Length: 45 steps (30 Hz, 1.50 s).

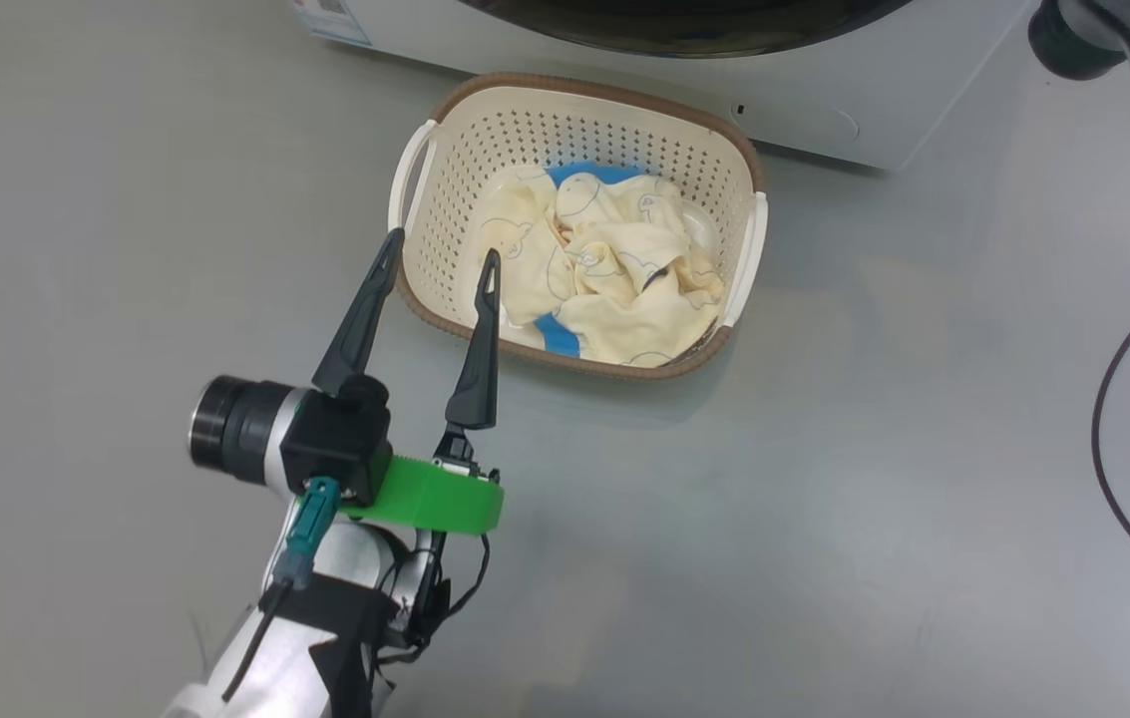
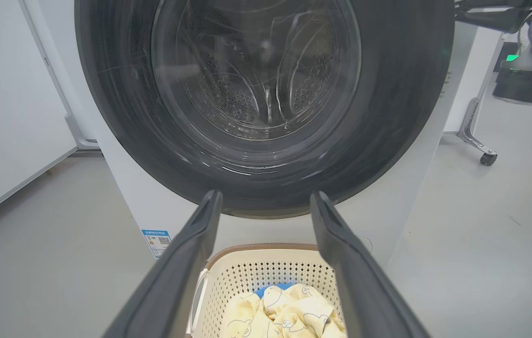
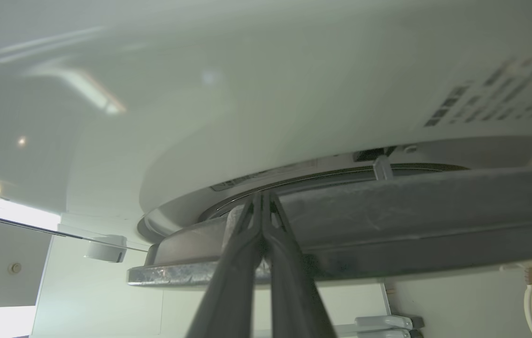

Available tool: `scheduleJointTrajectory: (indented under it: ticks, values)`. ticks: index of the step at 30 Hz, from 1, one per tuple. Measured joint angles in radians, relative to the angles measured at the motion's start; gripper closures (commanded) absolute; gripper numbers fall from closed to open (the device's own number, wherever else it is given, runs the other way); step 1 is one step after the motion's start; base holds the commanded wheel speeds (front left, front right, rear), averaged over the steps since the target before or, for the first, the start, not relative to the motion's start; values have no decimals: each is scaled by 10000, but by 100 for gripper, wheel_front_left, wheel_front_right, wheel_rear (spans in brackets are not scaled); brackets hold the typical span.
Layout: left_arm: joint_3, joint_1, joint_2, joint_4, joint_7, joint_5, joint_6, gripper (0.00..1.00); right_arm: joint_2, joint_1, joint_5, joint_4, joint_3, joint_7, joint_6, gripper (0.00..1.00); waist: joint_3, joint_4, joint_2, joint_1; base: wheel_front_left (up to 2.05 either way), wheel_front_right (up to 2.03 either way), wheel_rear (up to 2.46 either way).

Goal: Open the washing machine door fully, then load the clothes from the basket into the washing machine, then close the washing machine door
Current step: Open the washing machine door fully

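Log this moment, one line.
washing machine door: not fully open | right gripper: shut at door edge | left gripper: open near basket | clothes: in basket

Nothing legible; a small blue-topped sticker (image 2: 156, 241) with a code square sits low on the large white washing machine (image 2: 388, 220); blurred dark print (image 3: 491, 94) marks its front.
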Motion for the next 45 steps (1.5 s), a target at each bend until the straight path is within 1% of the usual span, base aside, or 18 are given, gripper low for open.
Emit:
scheduleJointTrajectory:
  ticks: [5, 10, 17, 24, 30, 36, 41, 45]
  values:
    - [-165, -41, -2, -2, 0, -33, 107, 0, -96, -510, -320, 596, 217, 0, 0, 100, 132, 198, 0, 0, 0, 0, 0]
    - [-274, -55, -4, -10, 0, -33, 119, 0, -203, -656, -587, 679, 485, 104, 0, 100, 174, 259, 0, 0, 0, 0, 0]
    - [-284, -56, -4, -33, 0, -82, 163, 0, -234, -665, -596, 616, 594, 360, 0, 100, 184, 221, 0, 0, 0, 0, 0]
    - [-286, -141, -4, -6, 0, -134, 196, 0, -274, -387, -673, 201, 821, 1116, 0, 100, 179, 58, 0, 0, 0, 0, 0]
    - [-270, -179, -4, 29, 0, -134, 196, 0, -213, 42, -671, -226, 991, 1419, 2, 100, 110, -60, 0, -2, 0, 0, 0]
    - [-261, -180, -4, 25, 0, -134, 207, 0, 38, 646, -548, -899, 1156, 1664, 2, 100, 78, -186, 0, -1, 0, 0, 0]
    - [-226, -179, -4, 23, 0, -134, 203, 0, 242, 1372, -470, -1425, 1492, 1875, 0, 100, -8, -289, 0, -1, 0, 0, 0]
    - [-194, -165, -4, 21, 0, -132, 192, 0, 345, 1945, -353, -2092, 1793, 1985, 0, 100, -90, -352, 1, -1, 0, 0, 0]
